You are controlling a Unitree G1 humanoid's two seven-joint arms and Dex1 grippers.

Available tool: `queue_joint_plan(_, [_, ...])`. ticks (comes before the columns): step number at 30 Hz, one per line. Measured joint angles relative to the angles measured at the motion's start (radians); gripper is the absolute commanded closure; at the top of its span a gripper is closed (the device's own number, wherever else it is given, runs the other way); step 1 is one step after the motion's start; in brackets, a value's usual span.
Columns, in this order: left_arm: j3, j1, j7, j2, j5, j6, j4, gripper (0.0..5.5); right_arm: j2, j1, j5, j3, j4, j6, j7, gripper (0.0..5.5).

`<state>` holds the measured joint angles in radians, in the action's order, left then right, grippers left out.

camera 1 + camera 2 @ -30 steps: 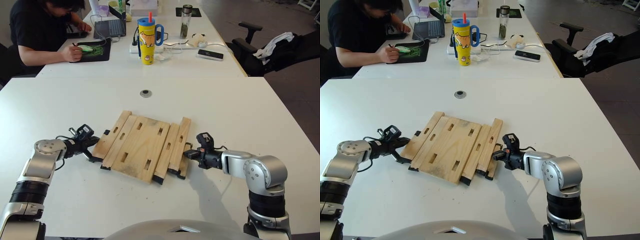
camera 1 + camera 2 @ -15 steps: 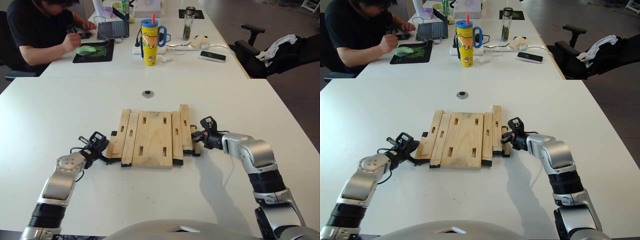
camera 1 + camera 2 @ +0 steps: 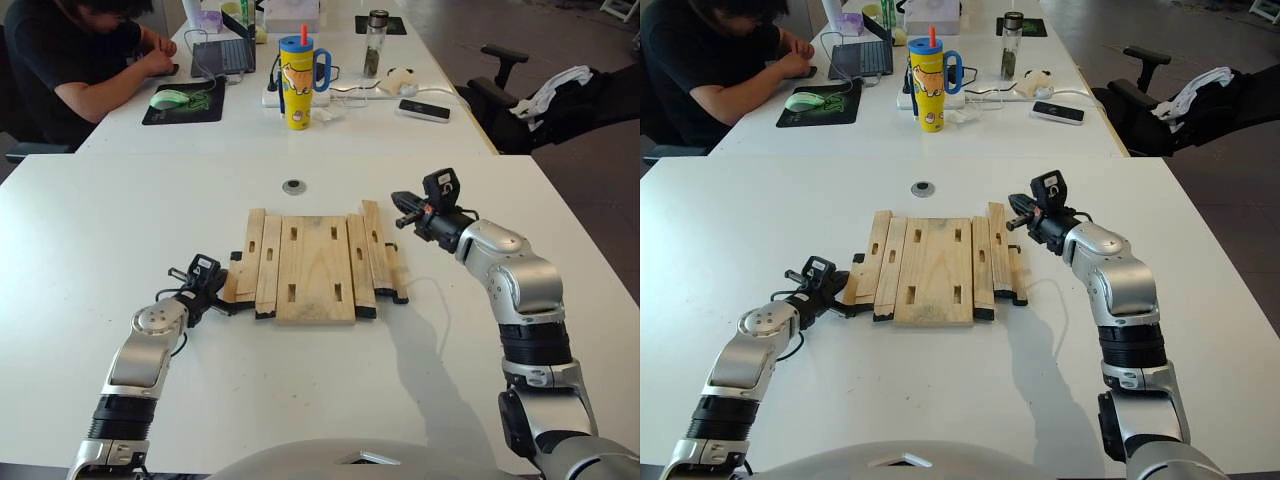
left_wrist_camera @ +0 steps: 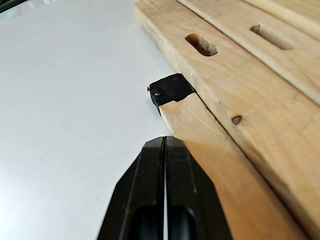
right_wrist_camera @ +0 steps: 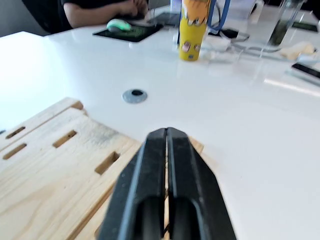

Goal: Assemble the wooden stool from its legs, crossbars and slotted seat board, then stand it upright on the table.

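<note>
The wooden stool lies in flat pieces on the white table. The wide slotted seat board (image 3: 315,262) is in the middle, with two slotted bars (image 3: 256,258) on its left and black-capped legs and crossbars (image 3: 372,250) on its right. My left gripper (image 3: 220,296) is shut and empty at table height. Its tip (image 4: 164,141) rests against the left side of the leftmost bar, next to a black end cap (image 4: 171,90). My right gripper (image 3: 399,198) is shut and holds nothing. It hangs above the far right corner of the pieces (image 5: 166,131), apart from the wood.
A round cable grommet (image 3: 292,187) sits in the table beyond the boards. The table behind carries a yellow mug (image 3: 296,72), a bottle (image 3: 373,32) and a phone (image 3: 421,110). An office chair (image 3: 505,75) stands at the far right.
The set of boards has turned from slanted to square and slid away from me. My right gripper has left the right-hand bars and risen toward the far corner. My left gripper followed the left edge.
</note>
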<state>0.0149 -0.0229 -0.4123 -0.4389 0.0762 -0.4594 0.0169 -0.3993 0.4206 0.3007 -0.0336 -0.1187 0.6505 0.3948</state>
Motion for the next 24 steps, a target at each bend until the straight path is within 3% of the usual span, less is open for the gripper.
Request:
queue_joint_plan(2, [-0.019,0.006,-0.005,-0.001,0.011,0.006,0.001,5.45,0.02,-0.03,-0.002,-0.025,-0.023,-0.003,-0.04,5.5])
queue_joint_plan(6, [-0.108,0.035,0.035,0.04,0.058,0.073,-0.013,5.5,0.116,-0.203,0.0,-0.089,-0.038,0.051,-0.176,4.93])
queue_joint_plan(9, [-0.169,0.032,0.086,0.09,0.092,0.144,-0.013,5.05,0.161,-0.27,0.002,-0.101,-0.052,0.069,-0.206,4.48])
queue_joint_plan(18, [-0.305,0.023,0.141,0.187,0.229,0.266,0.03,3.68,0.146,-0.227,0.043,-0.106,-0.053,0.125,-0.148,3.07])
queue_joint_plan(24, [-0.287,-0.017,0.134,0.195,0.242,0.268,0.04,3.68,0.143,-0.228,0.05,-0.074,-0.021,0.164,-0.133,3.07])
